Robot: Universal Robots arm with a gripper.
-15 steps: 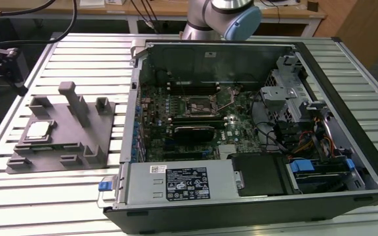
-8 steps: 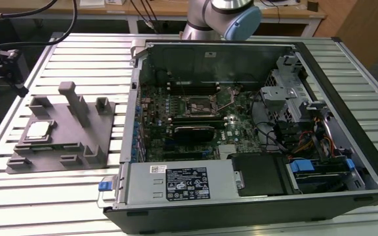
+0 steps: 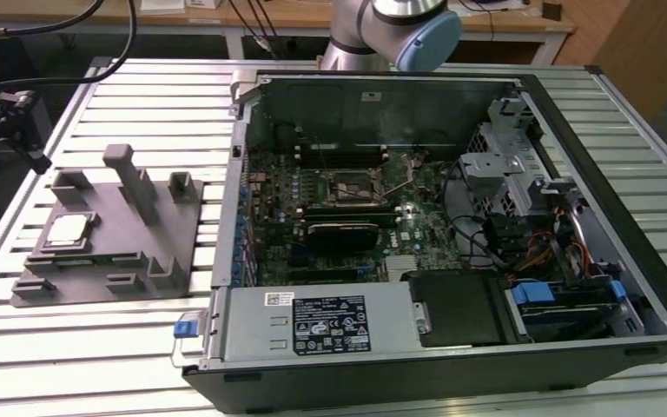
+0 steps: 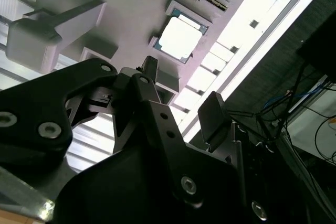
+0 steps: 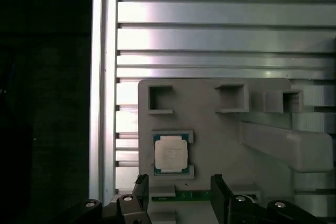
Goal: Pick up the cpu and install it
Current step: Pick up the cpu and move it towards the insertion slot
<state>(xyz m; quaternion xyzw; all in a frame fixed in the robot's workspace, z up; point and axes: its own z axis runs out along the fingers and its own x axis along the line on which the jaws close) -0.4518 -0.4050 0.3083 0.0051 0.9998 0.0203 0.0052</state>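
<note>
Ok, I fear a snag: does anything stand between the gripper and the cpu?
Nothing visible does. In the first wrist view the open gripper hangs over the grey tray, and the cpu lies uncovered in its recess.

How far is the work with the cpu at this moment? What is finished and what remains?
Nothing looks finished yet. The cpu lies in its recess on the grey tray, not lifted. In hand: the pincer hangs open above the tray, near the cpu, holding nothing. Left: the grasp, the carry and the seating in the socket inside the open computer case.
</note>
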